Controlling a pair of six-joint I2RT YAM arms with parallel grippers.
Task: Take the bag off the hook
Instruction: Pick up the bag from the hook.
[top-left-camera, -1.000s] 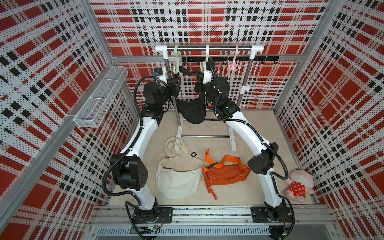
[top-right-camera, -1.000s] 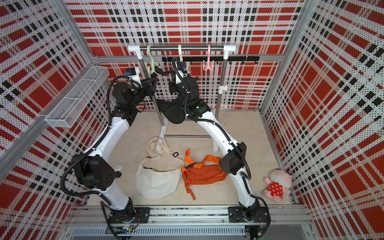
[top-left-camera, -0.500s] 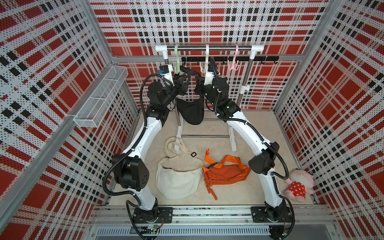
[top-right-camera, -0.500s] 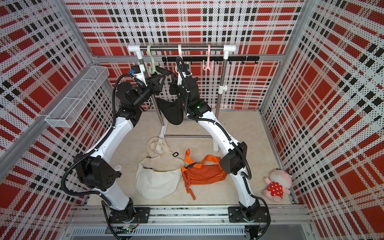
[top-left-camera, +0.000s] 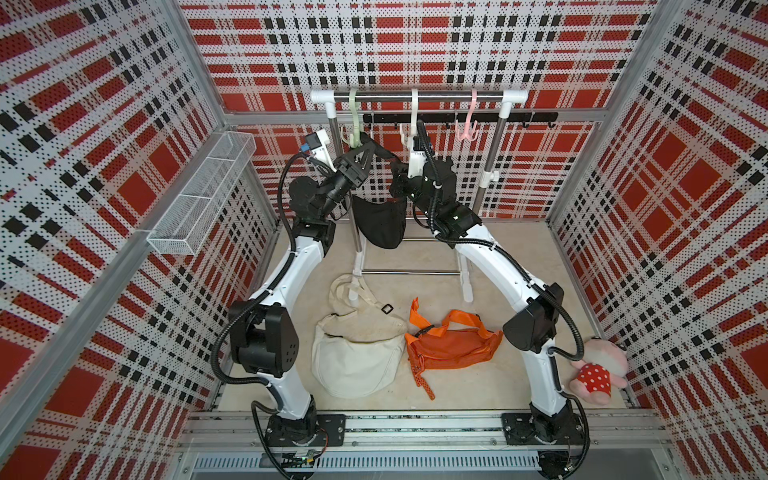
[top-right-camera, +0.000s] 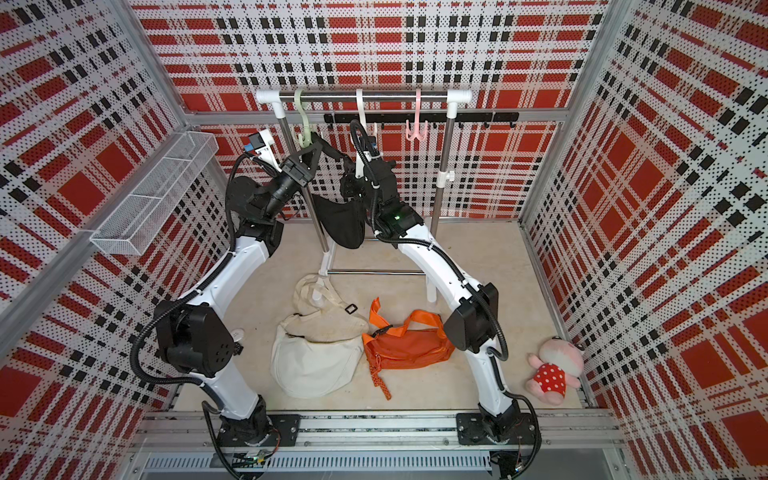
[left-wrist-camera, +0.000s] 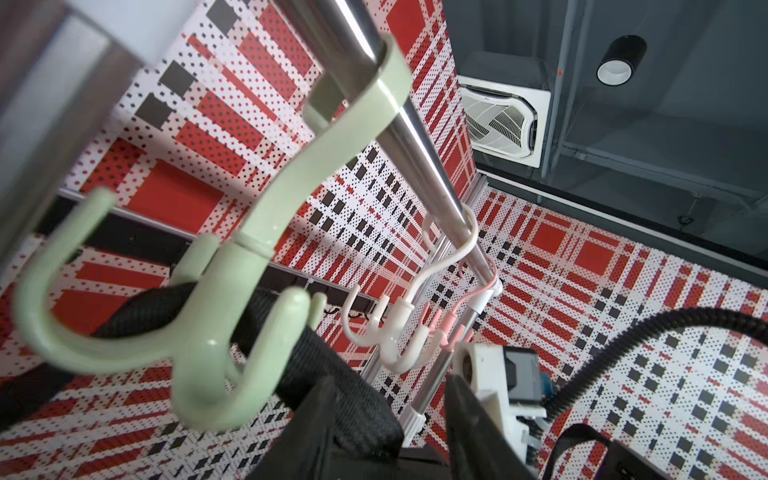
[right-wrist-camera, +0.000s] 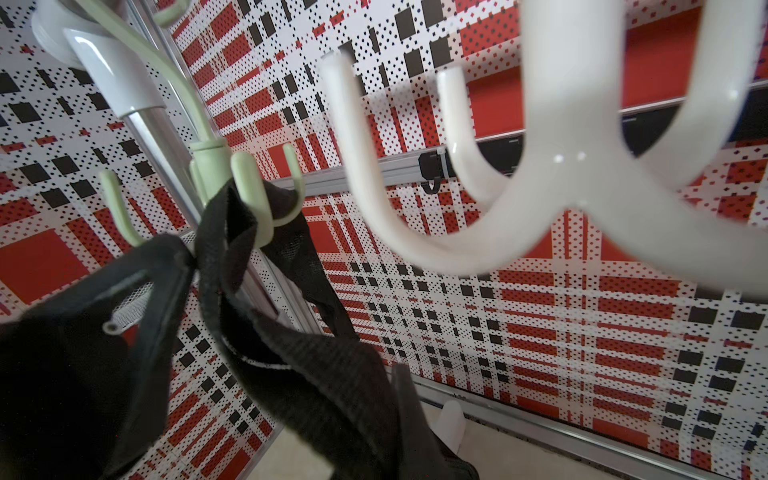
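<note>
Beneath the green hook (left-wrist-camera: 216, 332), at twelve o'clock, the black bag (top-left-camera: 380, 226) is still hung by its strap (right-wrist-camera: 226, 253). The left gripper (top-left-camera: 362, 150) has been raised to the hook, jaws parted; the right gripper (top-left-camera: 397, 179), at twelve o'clock, is clamped on the strap. Unhooking is judged imminent.

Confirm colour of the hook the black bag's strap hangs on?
Pale green hook, clearest in the left wrist view; the black strap loops over its prongs.

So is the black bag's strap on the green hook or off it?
On: the right wrist view shows the strap looped over a green hook prong.
</note>
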